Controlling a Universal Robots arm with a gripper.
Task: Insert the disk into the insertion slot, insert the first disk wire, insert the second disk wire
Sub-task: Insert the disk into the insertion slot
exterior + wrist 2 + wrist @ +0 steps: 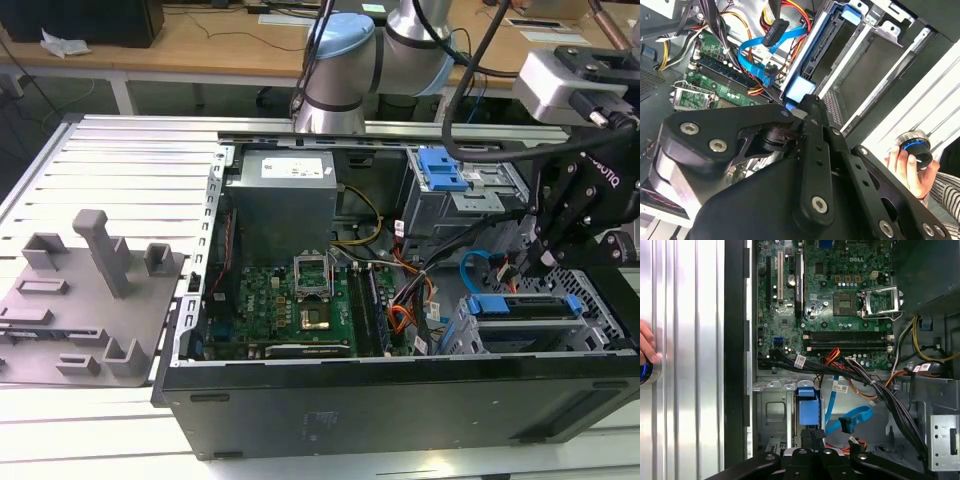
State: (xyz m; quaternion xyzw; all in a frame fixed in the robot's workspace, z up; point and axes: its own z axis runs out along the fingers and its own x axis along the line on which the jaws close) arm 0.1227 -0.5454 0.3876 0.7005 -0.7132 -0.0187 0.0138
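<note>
The open black sheet-metal computer case (400, 400) holds a green motherboard (290, 305). At the exterior view's right, the perforated silver insertion slot (598, 312) carries the disk (525, 306), framed in glossy blue plastic. The matte black gripper (812, 432), fingers pressed together and empty, sits at that frame's end. The second disk wire (855, 416), a flat light-blue loop, lies just beside.

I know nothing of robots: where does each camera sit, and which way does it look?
Exterior view: off the arm, looking down into the open computer case; arm and hand at the exterior view's right.
First wrist view: on the wrist, facing down onto the motherboard, past the hand.
Second wrist view: on the wrist, slanting along the hand.
Both wrist views share the light-blue cable and a person's hand.
</note>
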